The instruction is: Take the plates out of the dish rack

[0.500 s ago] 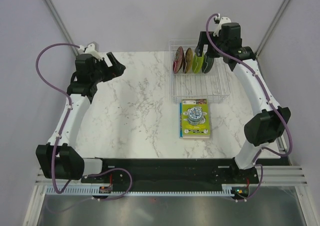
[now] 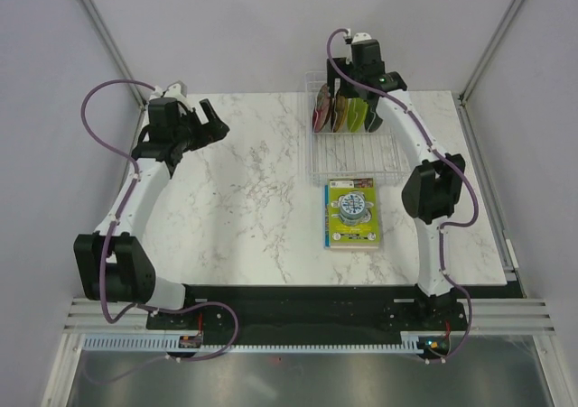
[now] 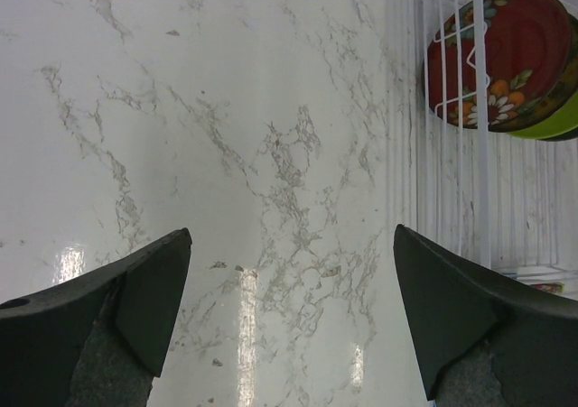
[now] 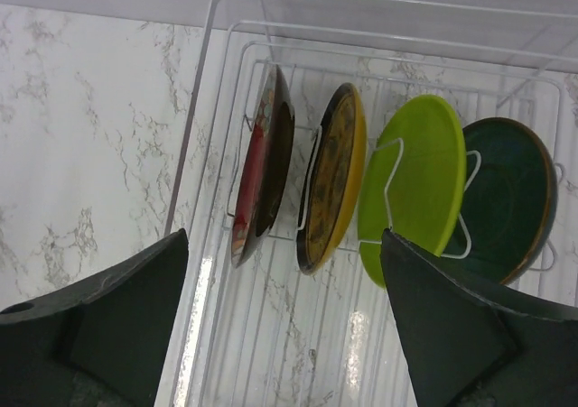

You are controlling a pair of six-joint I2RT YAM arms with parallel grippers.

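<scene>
The clear dish rack (image 2: 390, 159) stands at the back right of the marble table. Four plates stand on edge in it: red patterned (image 2: 320, 111), golden-yellow (image 2: 339, 112), lime green (image 2: 358, 114), dark teal (image 2: 376, 118). My right gripper (image 2: 352, 87) hangs open and empty above the plates. In the right wrist view its fingers (image 4: 284, 235) frame the red (image 4: 257, 168) and yellow (image 4: 334, 177) plates, with the green (image 4: 415, 181) and teal (image 4: 501, 199) ones to the right. My left gripper (image 2: 215, 121) is open and empty over bare table, left of the rack.
A flat green-yellow package (image 2: 352, 213) lies on the table just in front of the rack. In the left wrist view (image 3: 291, 231) the rack's left wall (image 3: 452, 154) and the red plate (image 3: 506, 55) show at the upper right. Grey walls close in the table.
My right arm has swung left, from the rack's right side to above the plates. My left arm has shifted slightly; its gripper stays open.
</scene>
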